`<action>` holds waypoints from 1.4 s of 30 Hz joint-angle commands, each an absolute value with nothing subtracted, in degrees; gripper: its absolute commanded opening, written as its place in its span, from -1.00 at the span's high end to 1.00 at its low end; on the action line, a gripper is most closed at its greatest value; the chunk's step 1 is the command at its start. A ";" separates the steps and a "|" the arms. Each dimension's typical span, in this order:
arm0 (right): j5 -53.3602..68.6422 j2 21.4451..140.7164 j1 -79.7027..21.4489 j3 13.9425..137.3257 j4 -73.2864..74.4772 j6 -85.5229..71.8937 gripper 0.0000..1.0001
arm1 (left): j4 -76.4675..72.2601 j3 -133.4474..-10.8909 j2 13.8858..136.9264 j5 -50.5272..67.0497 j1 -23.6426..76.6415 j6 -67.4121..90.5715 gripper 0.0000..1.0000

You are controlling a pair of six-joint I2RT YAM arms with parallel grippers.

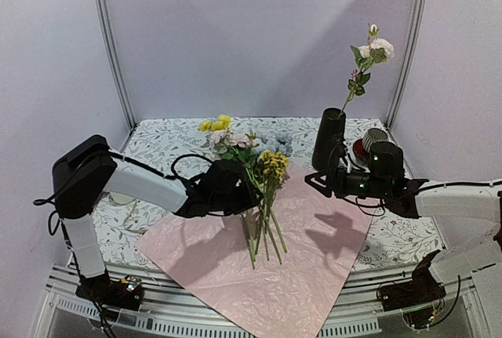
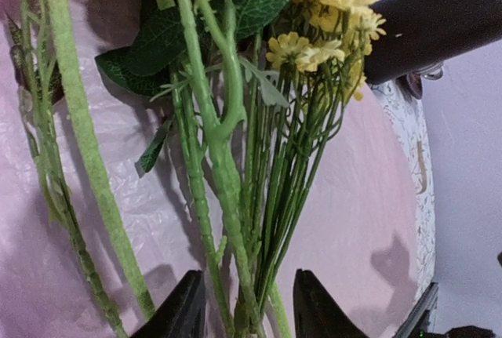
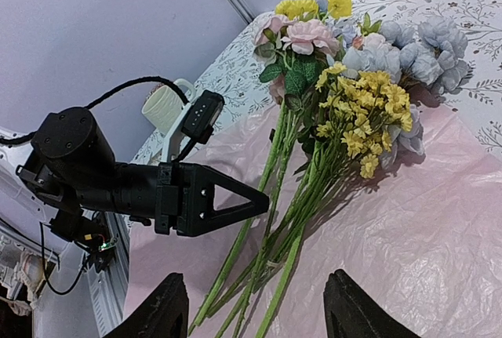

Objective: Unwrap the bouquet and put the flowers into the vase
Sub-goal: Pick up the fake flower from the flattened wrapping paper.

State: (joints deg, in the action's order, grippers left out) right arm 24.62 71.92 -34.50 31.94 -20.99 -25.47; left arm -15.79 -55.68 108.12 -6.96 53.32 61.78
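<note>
Wrapping paper (image 1: 302,275): pink, crinkled, spread flat on the surface (image 1: 169,138), one corner hanging over the near edge.

Flowers (image 3: 345,95): loose bundle lying on the paper. The heads (pink, yellow, pale blue) point to the far side and the green stems fan out toward the near edge. Some heads lie past the far edge of the paper, on the floral cloth.

Vase (image 1: 329,138): black, upright, far right of the surface, well apart from the bundle. One cream-flowered stem (image 1: 380,48) stands in it and leans to the right.

Left claw (image 2: 247,275): low over the paper at the upper to middle part of the stems. The jaws stand partway apart with several stems between them. The left wrist view shows a small gap on each side, so no firm pinch is visible.

Right claw (image 3: 256,275): jaws wide, nothing between them. In the top view it sits just beside the foot of the vase, on the near side. I cannot tell whether it touches.

Also present: ribbed cup (image 1: 376,139) on a red saucer just right of the vase, and a white mug (image 3: 166,105) behind the left arm.
</note>
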 commanded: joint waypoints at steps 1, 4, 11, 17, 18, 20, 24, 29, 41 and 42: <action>25.23 72.68 -34.87 33.07 -21.95 -24.54 -0.23 | -16.54 -57.23 109.95 -5.88 52.84 62.13 0.28; 25.14 72.77 -34.83 33.01 -21.97 -24.37 -0.23 | -16.36 -57.83 110.65 -5.85 52.78 62.25 0.34; 25.00 73.21 -34.81 32.86 -21.91 -24.41 -0.23 | -17.50 -58.69 112.07 -4.49 52.32 62.48 0.49; 24.88 73.21 -34.81 32.79 -21.97 -24.35 -0.23 | -18.03 -58.80 112.12 -4.48 51.95 62.70 0.59; 24.91 73.21 -34.81 32.85 -21.95 -24.35 -0.23 | -18.28 -58.72 112.14 -4.26 51.82 63.03 0.61; 24.95 73.30 -34.81 32.84 -21.96 -24.40 -0.22 | -18.74 -58.56 112.12 -4.31 51.71 63.50 0.65; 25.03 73.45 -34.85 32.89 -22.01 -24.60 -0.23 | -19.32 -58.20 112.15 -4.59 51.66 63.80 0.79; 25.10 73.33 -34.87 33.13 -21.96 -24.60 -0.23 | -19.69 -55.81 108.10 -6.86 51.66 63.25 1.00; 25.77 74.18 -34.81 34.00 -22.06 -24.87 -0.23 | -12.43 -50.90 89.63 -21.98 54.80 56.09 1.00; 25.84 74.18 -34.83 34.09 -22.01 -24.87 -0.23 | -12.44 -50.40 88.30 -22.87 55.15 55.09 1.00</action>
